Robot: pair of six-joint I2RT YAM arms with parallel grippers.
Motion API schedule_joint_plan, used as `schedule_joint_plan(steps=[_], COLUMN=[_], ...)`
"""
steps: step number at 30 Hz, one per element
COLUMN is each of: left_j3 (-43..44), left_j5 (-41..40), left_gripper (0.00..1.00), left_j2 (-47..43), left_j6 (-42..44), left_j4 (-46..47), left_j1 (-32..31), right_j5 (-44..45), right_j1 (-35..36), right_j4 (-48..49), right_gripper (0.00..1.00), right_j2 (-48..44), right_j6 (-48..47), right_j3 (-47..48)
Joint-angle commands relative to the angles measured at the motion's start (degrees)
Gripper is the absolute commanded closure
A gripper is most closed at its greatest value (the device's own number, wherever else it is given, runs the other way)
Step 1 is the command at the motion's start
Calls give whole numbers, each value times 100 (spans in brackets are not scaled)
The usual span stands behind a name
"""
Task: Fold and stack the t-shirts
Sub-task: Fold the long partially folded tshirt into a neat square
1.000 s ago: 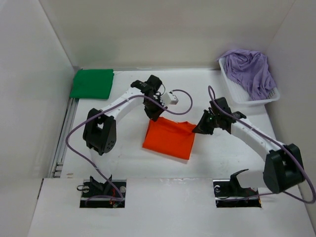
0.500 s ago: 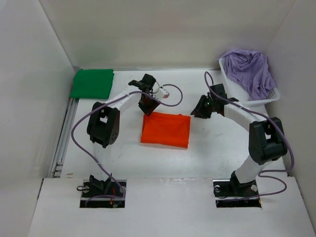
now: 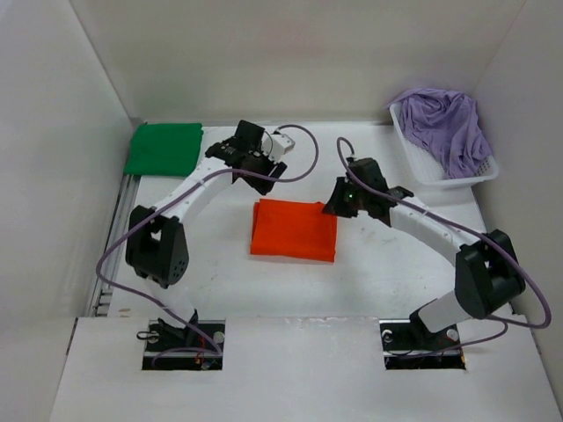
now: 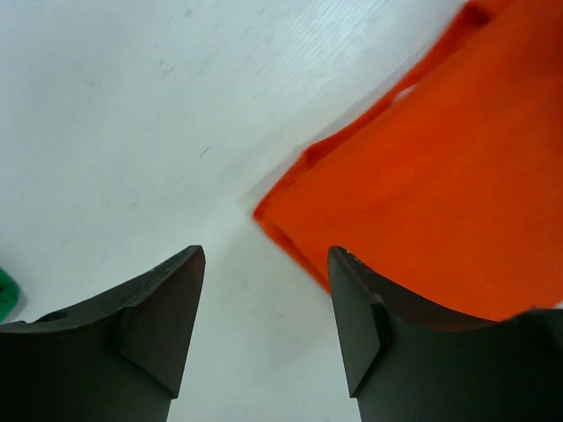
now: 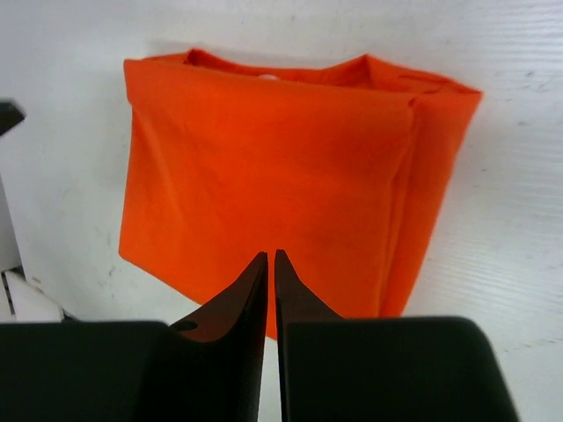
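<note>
Stack step: orange shirt point(image 3: 294, 230) sits folded mid table point(image 3: 369, 277), green shirt point(image 3: 164, 148) far-left; left pincer point(image 4: 264, 264) wide, right pincer point(image 5: 270, 259) all but closed, both empty, so pinch all layers at both edges, carry level onto green.

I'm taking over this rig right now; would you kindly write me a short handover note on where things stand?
Left gripper: open, empty, above the table beside a corner of the orange t-shirt.
Right gripper: shut, empty, over the orange t-shirt.
Done: green t-shirt folded at the far left corner; orange t-shirt folded mid-table.
Left: probably stack orange on green; the lavender t-shirt lies crumpled in the white basket, not yet folded.
</note>
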Motion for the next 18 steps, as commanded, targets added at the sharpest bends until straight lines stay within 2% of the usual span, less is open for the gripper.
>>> schedule_joint_plan(steps=[1, 4, 8, 18], left_j3=[-563, -1047, -1276, -1338], left_j5=[772, 1108, 942, 643], left_gripper=[44, 46, 49, 48], left_j2=[-497, -402, -138, -137], left_j6=[-327, -406, -424, -424], left_j4=[226, 288, 402, 429], left_j1=[-348, -419, -244, 29], right_j5=[207, 233, 383, 488], right_j1=[164, 217, 209, 173], right_j4=[315, 332, 438, 447], right_gripper=[90, 92, 94, 93], right_j2=[256, 730, 1100, 1084], right_j6=[179, 275, 337, 302], right_j3=[-52, -25, -86, -130])
